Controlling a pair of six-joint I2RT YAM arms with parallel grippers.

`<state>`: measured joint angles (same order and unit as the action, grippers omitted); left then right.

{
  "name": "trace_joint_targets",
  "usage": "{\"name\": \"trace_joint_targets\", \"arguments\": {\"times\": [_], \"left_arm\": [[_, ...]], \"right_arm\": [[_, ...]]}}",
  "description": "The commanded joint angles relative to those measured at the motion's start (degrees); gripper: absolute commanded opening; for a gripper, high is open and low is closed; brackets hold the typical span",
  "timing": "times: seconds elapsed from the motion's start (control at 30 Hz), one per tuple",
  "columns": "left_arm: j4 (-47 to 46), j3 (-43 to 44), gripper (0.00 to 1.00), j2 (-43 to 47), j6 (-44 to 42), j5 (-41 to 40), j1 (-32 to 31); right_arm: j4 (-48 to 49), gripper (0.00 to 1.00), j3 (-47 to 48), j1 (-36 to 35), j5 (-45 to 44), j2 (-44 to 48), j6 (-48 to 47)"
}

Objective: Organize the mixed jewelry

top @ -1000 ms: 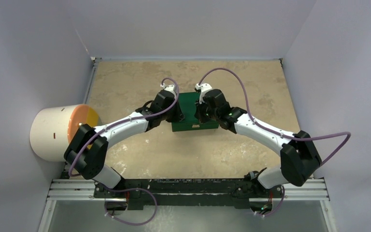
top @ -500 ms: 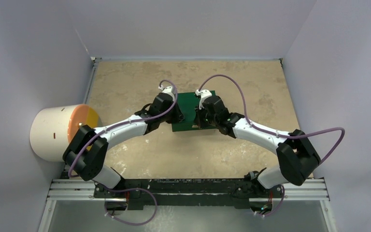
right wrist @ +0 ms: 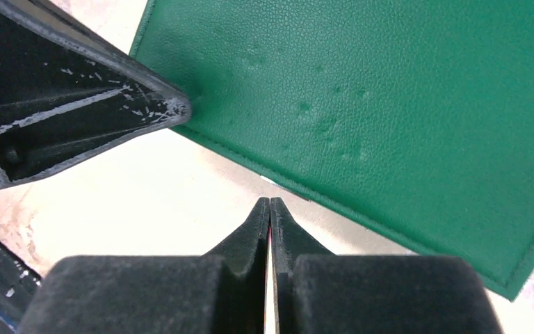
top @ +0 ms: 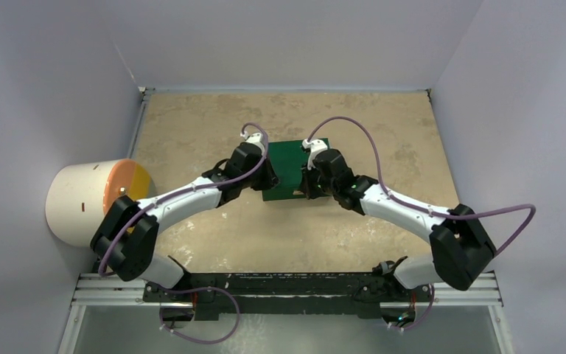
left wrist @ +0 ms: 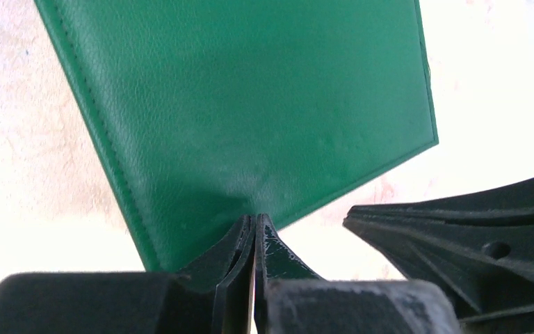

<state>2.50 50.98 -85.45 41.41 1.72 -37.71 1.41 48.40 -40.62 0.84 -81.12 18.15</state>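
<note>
A closed green box [top: 290, 168] sits on the table's middle; its stitched leather lid fills the left wrist view [left wrist: 250, 104] and the right wrist view [right wrist: 389, 104]. No jewelry shows in any view. My left gripper [left wrist: 254, 218] is shut and empty, its tips at the lid's near edge on the box's left side [top: 269, 175]. My right gripper [right wrist: 270, 202] is shut and empty, its tips just short of the lid's edge, at the box's right front [top: 311, 183]. Each wrist view shows the other gripper's dark finger beside the box.
A white cylinder with an orange and yellow face [top: 92, 199] stands at the table's left edge. The tan table [top: 383, 125] is walled on three sides. The arms' base rail [top: 287, 287] runs along the near edge.
Both grippers have shifted slightly along the box's sides; the right arm's elbow swung outward and its wrist dropped toward the box's front right corner. The box has not turned.
</note>
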Motion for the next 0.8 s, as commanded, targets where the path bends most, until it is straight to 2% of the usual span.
{"name": "trace_joint_targets", "arguments": {"times": [0.0, 0.13, 0.23, 0.37, 0.43, 0.47, 0.57, 0.63, 0.67, 0.7, 0.77], "left_arm": [[4.2, 0.7, 0.08, 6.3, -0.1, -0.6, -0.7], [7.8, 2.2, 0.32, 11.8, -0.7, -4.5, -0.7], [11.0, 3.9, 0.45, 15.9, -2.1, -7.6, -0.7], [16.9, 7.2, 0.61, 20.8, -3.8, -12.9, -0.6], [19.6, 8.2, 0.81, 23.5, -4.5, -15.6, -0.7], [20.5, 8.3, 0.84, 25.3, -4.9, -16.7, -0.6], [22.4, 7.5, 0.88, 31.1, -6.2, -20.1, -0.6], [23.9, 7.0, 0.89, 35.3, -7.3, -22.9, -0.6], [24.7, 6.8, 0.90, 37.3, -8.0, -24.3, -0.6], [25.5, 6.6, 0.90, 39.3, -8.8, -25.6, -0.7], [26.9, 6.2, 0.90, 43.2, -10.5, -27.9, -0.7]], "right_arm": [[-1.3, 0.08, -0.1, -0.3, -1.3, 5.8, 1.6], [-4.5, 0.30, -0.3, -0.3, -7.8, 10.5, 1.4], [-7.7, 0.50, 0.5, -0.3, -13.1, 13.8, 0.4], [-13.4, 0.61, 2.8, -0.3, -19.1, 18.4, 1.3], [-15.4, 0.65, 3.1, -0.3, -21.7, 20.8, 1.5], [-16.5, 0.66, 3.2, -0.2, -22.7, 22.1, 1.7], [-19.5, 0.72, 3.0, -0.2, -27.0, 26.4, 2.9], [-22.2, 0.79, 2.9, -0.3, -31.2, 29.0, 5.3], [-23.6, 0.93, 2.6, -0.3, -33.3, 30.2, 6.5], [-24.9, 0.98, 2.3, -0.3, -35.4, 31.6, 7.7], [-27.3, 0.99, 1.8, -0.3, -38.3, 34.2, 9.8]]}}
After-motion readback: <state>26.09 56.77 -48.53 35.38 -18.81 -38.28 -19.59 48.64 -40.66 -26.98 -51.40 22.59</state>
